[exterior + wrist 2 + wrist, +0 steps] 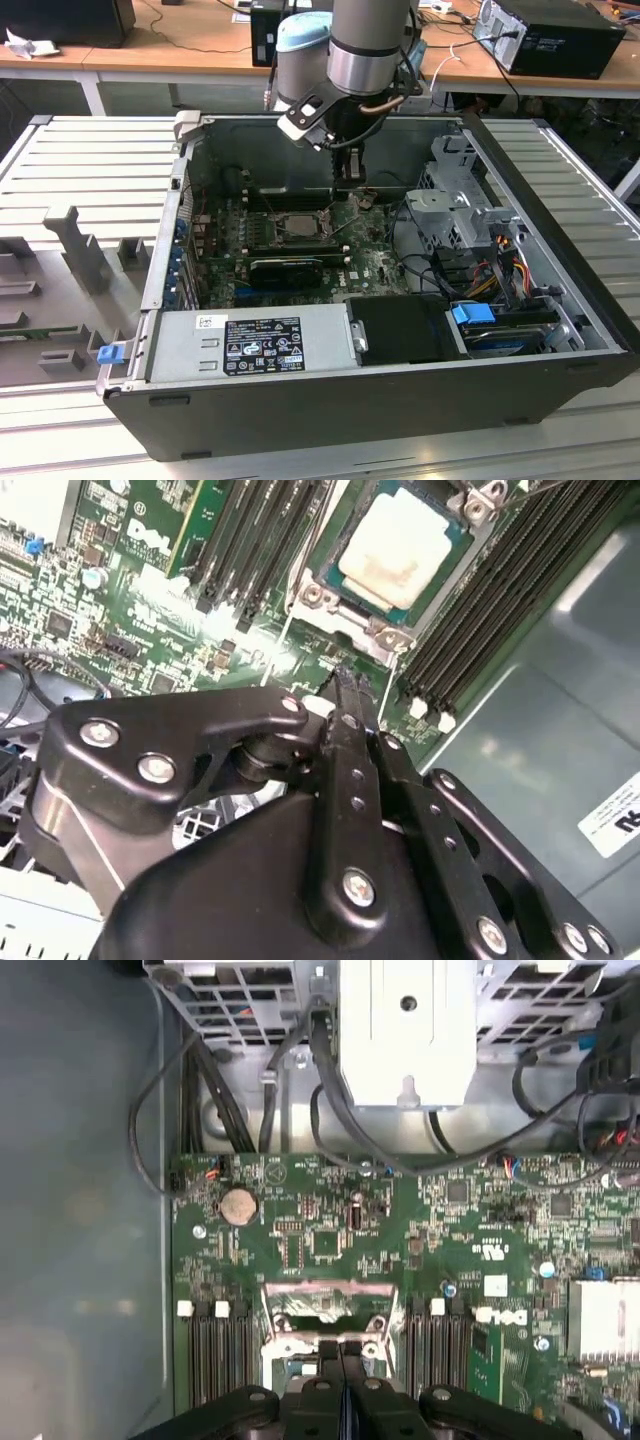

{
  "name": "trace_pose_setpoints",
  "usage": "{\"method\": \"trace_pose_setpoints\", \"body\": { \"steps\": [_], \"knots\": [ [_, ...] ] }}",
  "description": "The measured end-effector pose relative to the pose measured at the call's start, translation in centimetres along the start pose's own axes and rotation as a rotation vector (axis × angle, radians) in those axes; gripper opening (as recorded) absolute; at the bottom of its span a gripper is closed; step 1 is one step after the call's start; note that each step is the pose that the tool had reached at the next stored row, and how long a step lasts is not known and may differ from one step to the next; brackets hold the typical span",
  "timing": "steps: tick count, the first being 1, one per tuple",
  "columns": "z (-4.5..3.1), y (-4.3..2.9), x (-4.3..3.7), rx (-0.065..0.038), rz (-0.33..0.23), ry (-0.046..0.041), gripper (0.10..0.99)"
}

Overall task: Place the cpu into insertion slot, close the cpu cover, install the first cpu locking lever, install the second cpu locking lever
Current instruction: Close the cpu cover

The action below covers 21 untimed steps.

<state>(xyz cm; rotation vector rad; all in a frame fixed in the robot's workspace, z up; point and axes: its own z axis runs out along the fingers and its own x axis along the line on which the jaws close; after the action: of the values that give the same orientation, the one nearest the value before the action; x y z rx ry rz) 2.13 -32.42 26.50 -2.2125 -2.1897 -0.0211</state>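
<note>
My gripper is clenched empty, jaws pressed into one narrow tip, seemingly for pushing. It hangs just beside the cpu cover, which frames the seated cpu.

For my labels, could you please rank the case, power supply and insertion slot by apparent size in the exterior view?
Largest to smallest:
1. case
2. power supply
3. insertion slot, clearly smallest, though it is farther from the camera.
</note>
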Motion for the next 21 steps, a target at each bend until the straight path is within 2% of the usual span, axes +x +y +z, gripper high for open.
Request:
{"method": "trace_pose_setpoints", "body": {
  "steps": [6,12,14,15,16,21],
  "knots": [
    [0.02,0.96,0.01,0.0,-0.001,0.0,0.106],
    [0.03,1.55,0.01,0.001,-0.001,-0.0001,0.106],
    [0.05,2.13,0.02,0.003,0.0,0.0,0.106],
    [0.1,2.83,0.02,0.004,-0.001,-0.0002,0.106],
    [0.16,3.21,0.03,0.004,-0.001,-0.0001,0.106],
    [0.52,4.28,0.03,0.004,-0.003,0.0,0.106]
  ]
}}
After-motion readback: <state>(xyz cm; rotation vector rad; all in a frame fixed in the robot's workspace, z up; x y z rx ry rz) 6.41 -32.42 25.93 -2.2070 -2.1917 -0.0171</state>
